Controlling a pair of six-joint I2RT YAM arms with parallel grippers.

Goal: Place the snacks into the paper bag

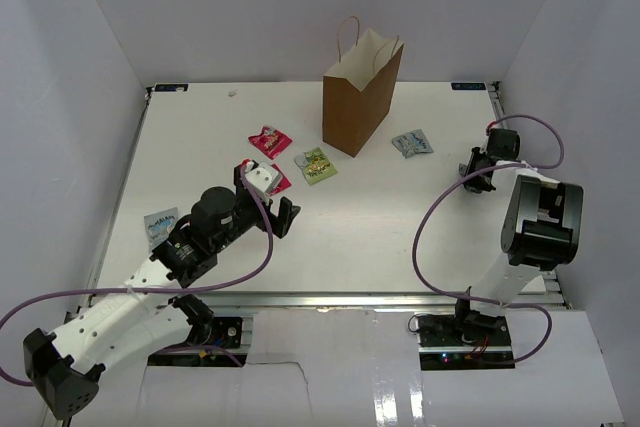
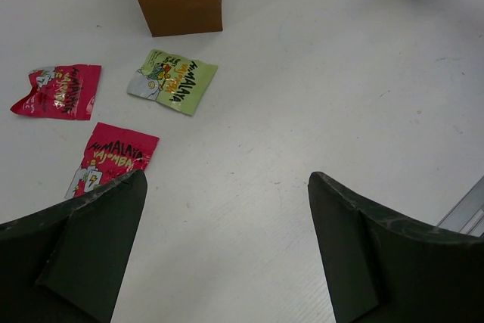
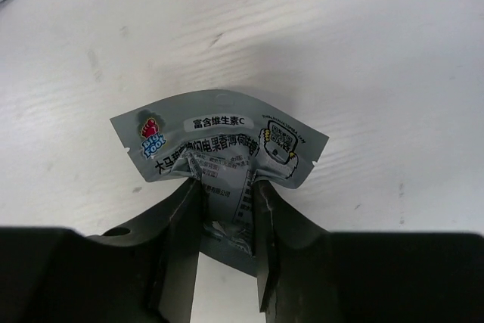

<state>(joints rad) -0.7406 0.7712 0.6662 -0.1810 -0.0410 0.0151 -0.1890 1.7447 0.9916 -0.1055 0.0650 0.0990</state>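
The right gripper [image 3: 227, 187] has its fingers pinched around the middle of a silver packet [image 3: 219, 138]. The foil crumples between them, and the far end of the packet fans out ahead over the table [image 3: 363, 51]. The right arm folds up from its base and reaches down close to the table's right edge. It is well apart from the paper bag [image 1: 362, 97], and a pale blue packet [image 1: 412, 143] lies between them.

The left gripper [image 2: 227, 179] is spread wide and holds nothing, above bare table. Its arm stretches diagonally from the near left corner. Just ahead of its left finger lies a red packet [image 2: 113, 158]. Beyond that are a second red packet [image 2: 57, 90] and a green packet [image 2: 172, 81], both near the bag's base. Open table lies to the left gripper's right.
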